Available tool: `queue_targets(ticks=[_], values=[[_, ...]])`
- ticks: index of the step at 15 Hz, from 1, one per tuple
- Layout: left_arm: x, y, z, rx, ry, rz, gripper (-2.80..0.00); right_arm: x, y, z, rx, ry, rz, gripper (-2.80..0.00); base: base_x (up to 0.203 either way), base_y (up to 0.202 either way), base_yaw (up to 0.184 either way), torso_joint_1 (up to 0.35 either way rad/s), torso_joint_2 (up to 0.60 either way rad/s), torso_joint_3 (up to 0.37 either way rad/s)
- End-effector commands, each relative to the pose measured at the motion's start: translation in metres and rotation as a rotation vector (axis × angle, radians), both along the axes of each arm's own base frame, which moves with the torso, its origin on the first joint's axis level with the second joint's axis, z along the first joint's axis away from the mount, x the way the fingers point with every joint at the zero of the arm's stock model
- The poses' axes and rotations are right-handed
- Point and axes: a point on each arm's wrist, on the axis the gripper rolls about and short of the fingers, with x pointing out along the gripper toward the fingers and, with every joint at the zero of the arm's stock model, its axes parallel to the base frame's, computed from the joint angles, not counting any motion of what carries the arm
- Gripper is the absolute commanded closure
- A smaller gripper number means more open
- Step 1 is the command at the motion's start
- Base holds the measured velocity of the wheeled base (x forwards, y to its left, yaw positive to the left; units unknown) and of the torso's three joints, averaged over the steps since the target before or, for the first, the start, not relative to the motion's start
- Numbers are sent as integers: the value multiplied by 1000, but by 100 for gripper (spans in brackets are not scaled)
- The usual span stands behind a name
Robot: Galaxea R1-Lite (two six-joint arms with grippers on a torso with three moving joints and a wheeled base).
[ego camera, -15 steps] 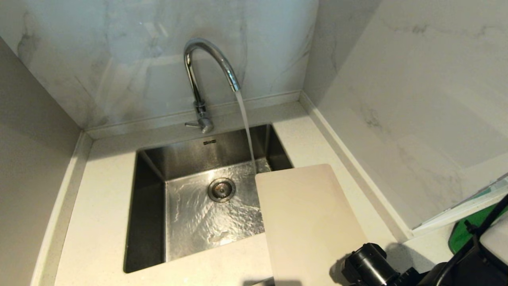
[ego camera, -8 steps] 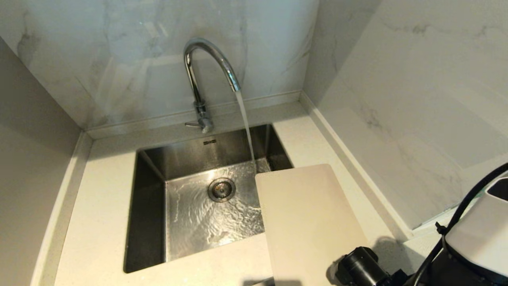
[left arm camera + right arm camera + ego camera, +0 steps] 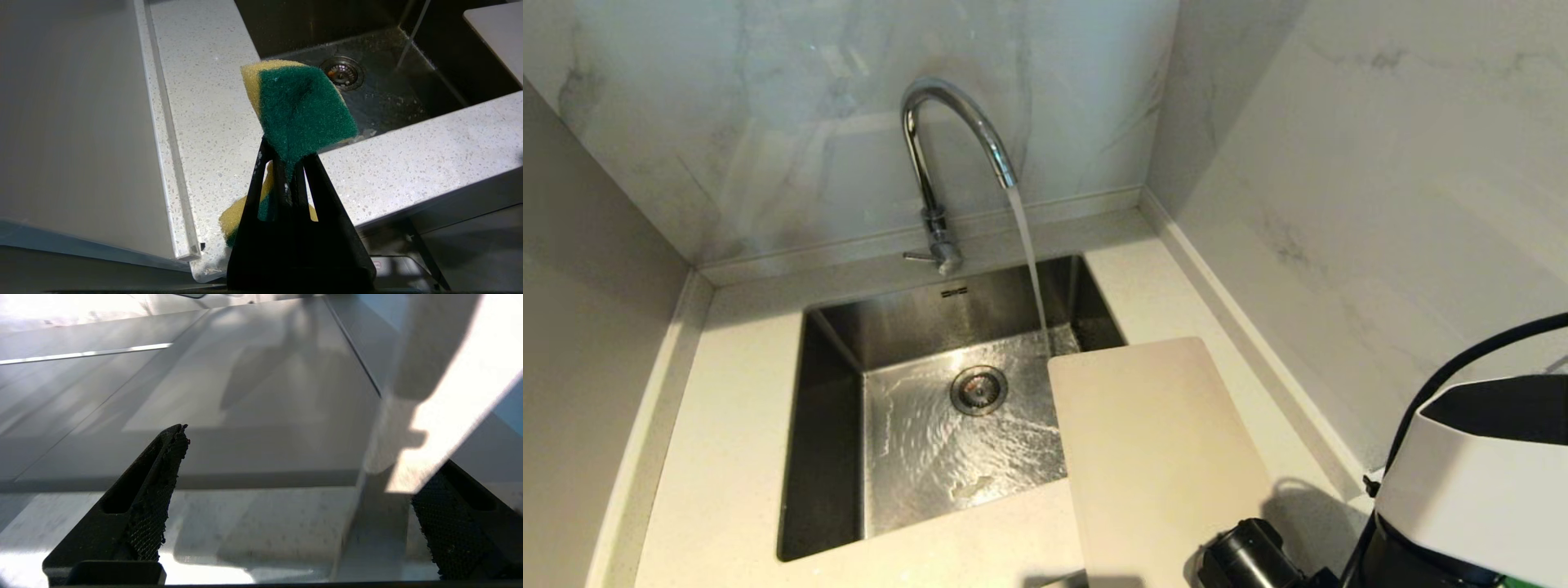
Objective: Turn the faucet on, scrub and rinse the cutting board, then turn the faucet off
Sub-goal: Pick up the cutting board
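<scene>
The chrome faucet [image 3: 947, 139] runs a steady stream into the sink [image 3: 833, 425]; its small lever [image 3: 920, 256] points left. The cream cutting board [image 3: 1160, 457] lies flat on the counter right of the sink, one far corner over the basin. Its corner also shows in the left wrist view [image 3: 498, 32]. My left gripper [image 3: 288, 157] hangs by the counter's front edge, shut on a green-and-yellow sponge [image 3: 302, 106]. My right gripper [image 3: 306, 457] is open and empty, pointing down at grey panels. In the head view only the right arm's white housing [image 3: 1470, 482] shows, beside the board's near right end.
Marble walls [image 3: 1339, 204] close in the back and right of the speckled counter [image 3: 727, 457], and a plain wall stands on the left. The drain [image 3: 978, 389] sits mid-basin under rippling water. A black camera barrel [image 3: 1250, 559] on the right arm overlaps the board's near corner.
The right arm's white housing has risen into the lower right of the head view, covering the green thing there. Its black barrel has slid left and down. Water keeps running; the board has not moved.
</scene>
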Motion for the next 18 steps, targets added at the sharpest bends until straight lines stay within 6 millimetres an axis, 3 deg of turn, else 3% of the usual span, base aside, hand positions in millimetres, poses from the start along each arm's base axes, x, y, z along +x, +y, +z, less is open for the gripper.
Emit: queue_targets(ticks=[1,14,15,18], values=[[0,0,0,0,1,1,0,-3,-1,-9,-6,-5,10,-280,0,0,0,0,0,0],[0,0,0,0,1,1,0,-3,0,-21,-4,-65,11,-280,0,0,0,0,0,0],[0,0,0,0,1,1,0,-3,0,-24,4,-78,10,0,0,0,0,0,0,0],[0,0,0,0,1,1,0,-4,0,-27,10,-90,12,0,0,0,0,0,0,0]])
